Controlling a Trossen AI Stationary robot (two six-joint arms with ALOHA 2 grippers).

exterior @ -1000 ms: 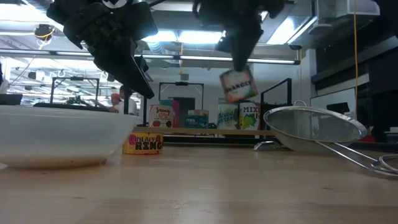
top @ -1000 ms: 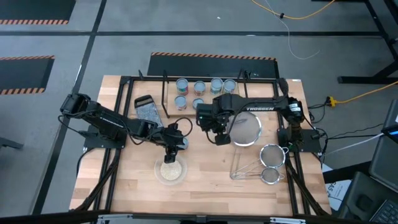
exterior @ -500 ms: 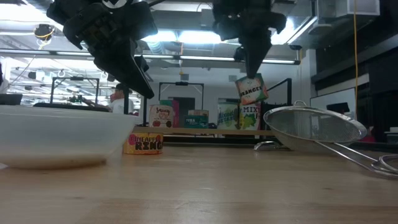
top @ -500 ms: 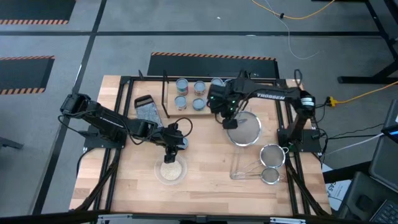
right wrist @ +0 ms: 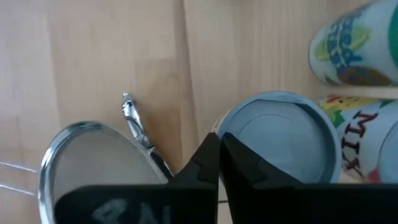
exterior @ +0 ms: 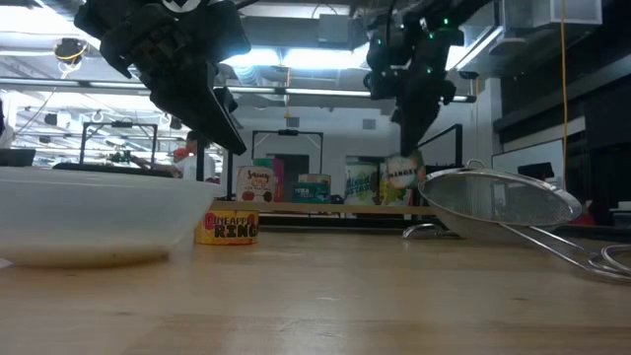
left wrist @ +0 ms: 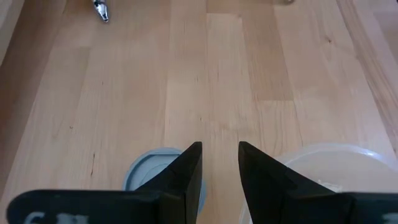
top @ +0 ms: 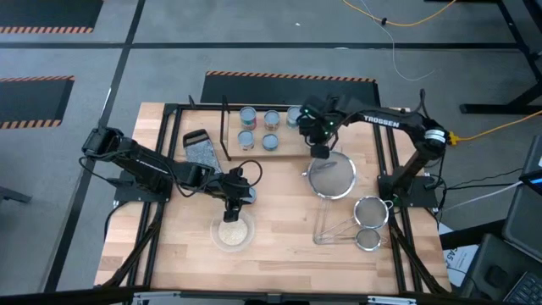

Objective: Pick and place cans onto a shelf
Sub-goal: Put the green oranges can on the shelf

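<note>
The right gripper point(top: 319, 151) hangs at the right end of the shelf point(top: 254, 151), by the table's far edge — fingers pinched on a can point(exterior: 401, 173) held just above the board, beside six cans point(top: 258, 129) already standing there. The left gripper point(top: 230, 213) hovers over the bowl point(top: 233, 233) near the front edge, fingers a little apart, empty.
</note>
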